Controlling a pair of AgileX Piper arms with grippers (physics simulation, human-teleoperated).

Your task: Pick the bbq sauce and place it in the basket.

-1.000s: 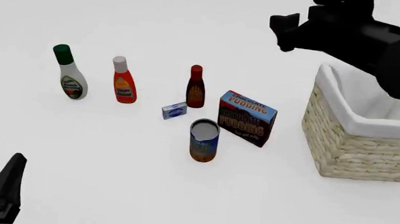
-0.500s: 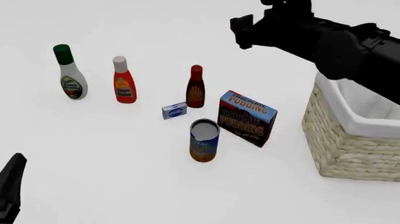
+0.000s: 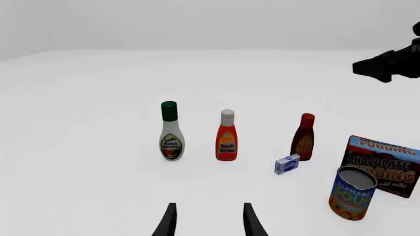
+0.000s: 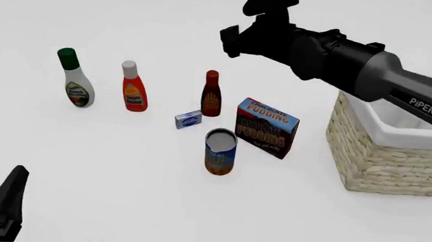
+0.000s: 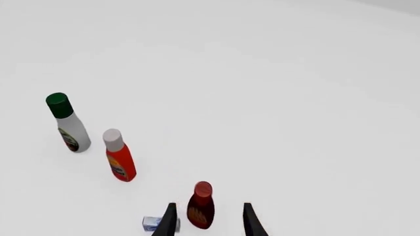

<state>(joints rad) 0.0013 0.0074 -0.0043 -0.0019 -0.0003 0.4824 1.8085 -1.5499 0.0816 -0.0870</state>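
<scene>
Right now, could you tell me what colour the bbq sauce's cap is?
Red; the bbq sauce shows best in the front view.

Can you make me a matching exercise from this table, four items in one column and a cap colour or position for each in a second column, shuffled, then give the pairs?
Items:
1. bbq sauce
2. ranch bottle
3. ketchup bottle
4. basket

Descriptions:
A. green cap
B. far right of the front view, white cloth lining
C. white-grey cap
D. red cap, standing just behind the small blue box

Pairs: 1-D, 2-A, 3-C, 4-B
</scene>
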